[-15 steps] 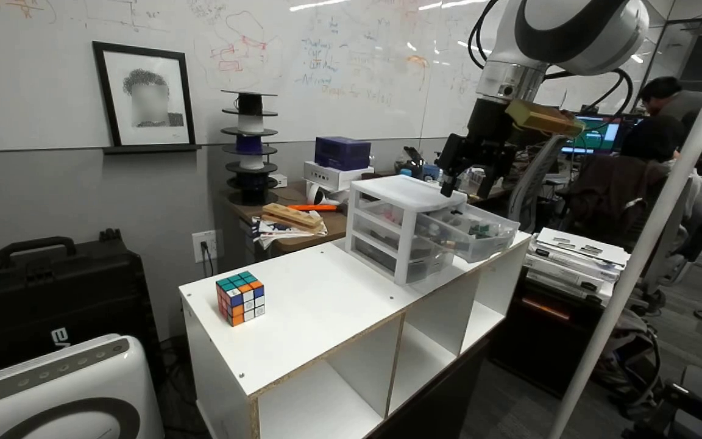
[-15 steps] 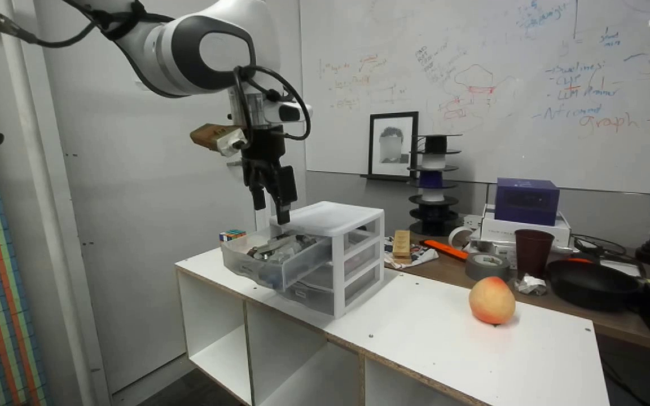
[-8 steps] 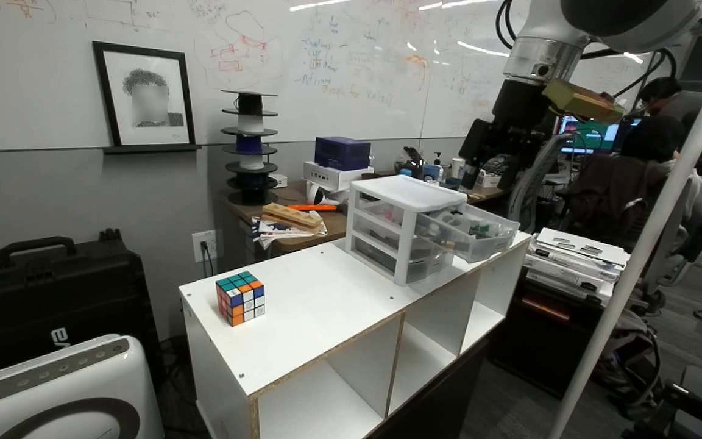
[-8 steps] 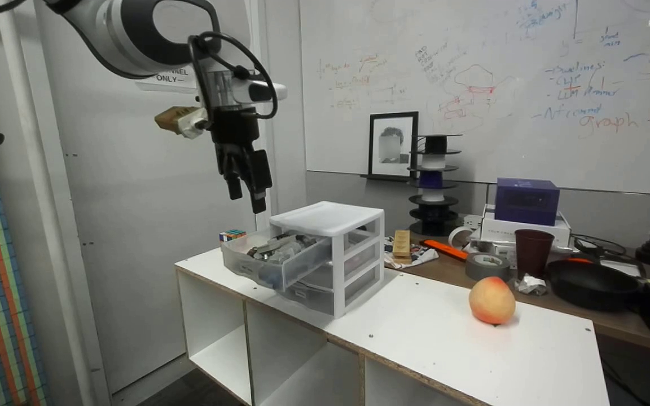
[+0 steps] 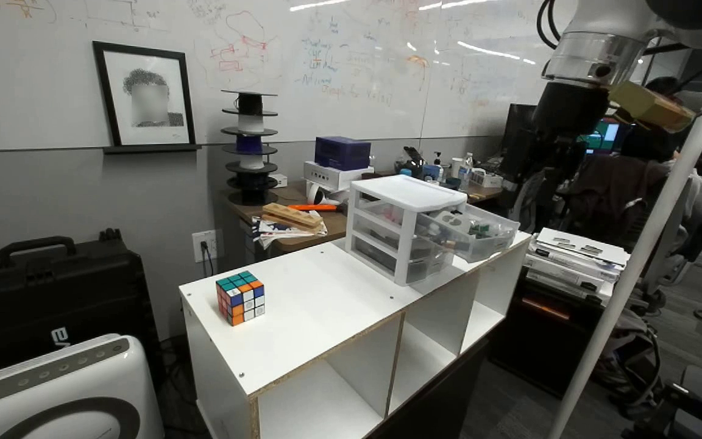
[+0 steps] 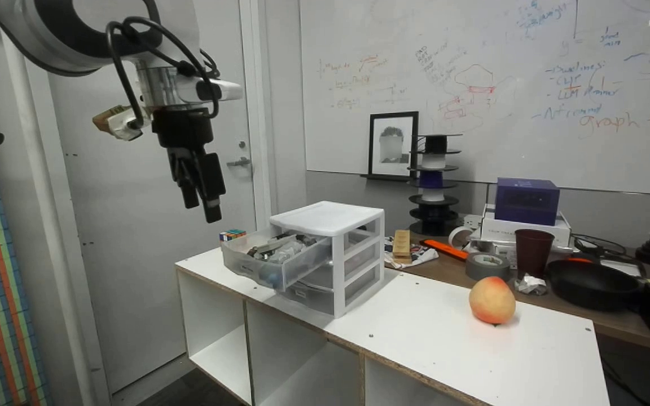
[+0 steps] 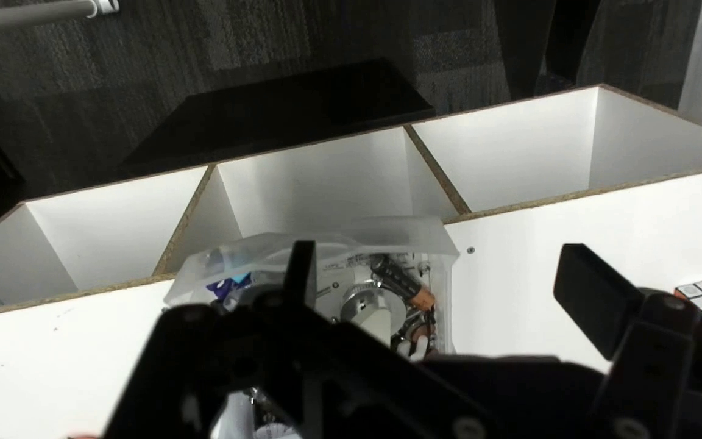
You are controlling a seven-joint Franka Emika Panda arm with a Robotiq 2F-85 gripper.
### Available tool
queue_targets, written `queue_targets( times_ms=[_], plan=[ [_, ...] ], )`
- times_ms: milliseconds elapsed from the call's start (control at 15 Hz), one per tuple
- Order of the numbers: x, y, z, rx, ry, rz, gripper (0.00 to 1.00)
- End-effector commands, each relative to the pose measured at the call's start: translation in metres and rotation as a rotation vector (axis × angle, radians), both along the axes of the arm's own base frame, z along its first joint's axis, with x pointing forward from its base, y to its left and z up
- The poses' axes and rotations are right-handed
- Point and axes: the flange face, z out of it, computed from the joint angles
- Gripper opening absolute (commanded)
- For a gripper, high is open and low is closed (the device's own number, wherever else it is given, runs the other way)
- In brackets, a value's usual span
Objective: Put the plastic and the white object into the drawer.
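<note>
Top drawer [image 6: 246, 266] of the little three-drawer box [image 6: 333, 217] is pulled out toward the cubby edge of the white shelf [image 6: 415, 332], presumably so stuff can just be dropped in from above. The puzzle cube [image 5: 240, 299], near left in an exterior view, and a peach-like fruit [image 6: 492, 300], over on the right in an exterior view, are set well apart from the drawer. Neither is asked for by the task, so they can probably be ignored.

In the wrist view a pale piece [image 7: 377, 322] can be seen in the drawer, near what looks like a battery [image 7: 403, 283]. It may well be the white object, but that can't be confirmed. The plastic can't be picked out for sure from the clear bits [image 6: 291, 250] in there. Best guess: both are in already.

As for the gripper [image 6: 202, 208], its fingers [image 7: 598, 299] are spread wide, with a big gap between them. Nothing is held, and nothing seems to be touched. In an exterior view it's held above and to the left of the drawer, likely so the rim doesn't get bumped.
</note>
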Motion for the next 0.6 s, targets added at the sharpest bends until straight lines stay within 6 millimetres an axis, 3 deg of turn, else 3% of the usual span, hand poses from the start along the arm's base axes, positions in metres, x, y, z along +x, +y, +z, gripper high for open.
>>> queue_targets(
  times_ms=[0,333,533],
  plan=[
    [-0.027,0.002,-0.002,-0.012,0.017,0.010,1.00],
    [-0.034,-0.010,-0.036,-0.038,0.104,-0.005,1.00],
    [-0.025,-0.024,-0.066,-0.075,0.130,0.003,1.00]
  ],
)
